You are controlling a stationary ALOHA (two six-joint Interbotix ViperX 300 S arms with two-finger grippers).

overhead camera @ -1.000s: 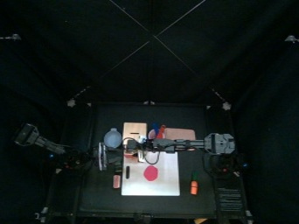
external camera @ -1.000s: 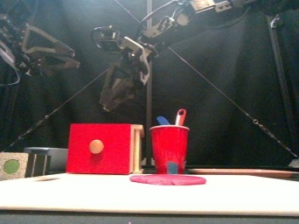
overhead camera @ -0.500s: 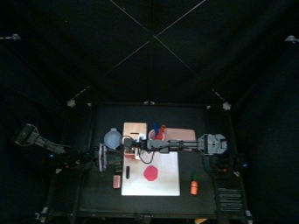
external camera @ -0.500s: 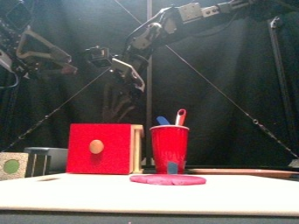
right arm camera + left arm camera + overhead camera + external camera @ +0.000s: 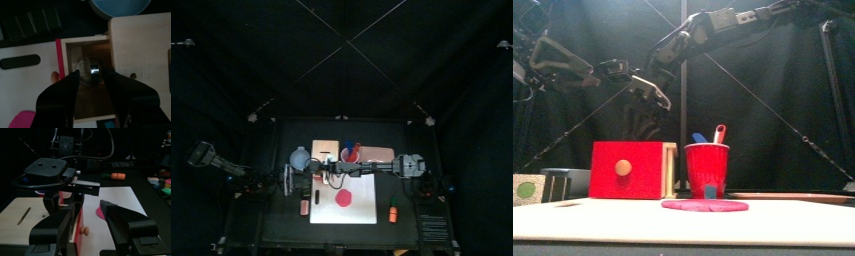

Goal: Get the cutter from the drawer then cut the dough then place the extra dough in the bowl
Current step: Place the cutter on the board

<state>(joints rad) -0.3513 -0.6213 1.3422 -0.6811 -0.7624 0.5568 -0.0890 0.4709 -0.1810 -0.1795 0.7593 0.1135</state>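
Round metal cutter (image 5: 89, 67) lies in the open red-fronted drawer (image 5: 59, 60) of the pale wooden box (image 5: 143, 40). Right gripper (image 5: 92, 76) hovers over it, fingers spread either side. Left gripper (image 5: 89, 210) hangs above the table's left, fingers apart.

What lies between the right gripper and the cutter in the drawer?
Nothing: in the right wrist view the right gripper hangs with open fingers over the open drawer, and only air separates it from the cutter.

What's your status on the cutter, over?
Right tool open, above the open drawer. Cutter lying in drawer, not gripped. Left tool open, parked left. Nothing blocking.
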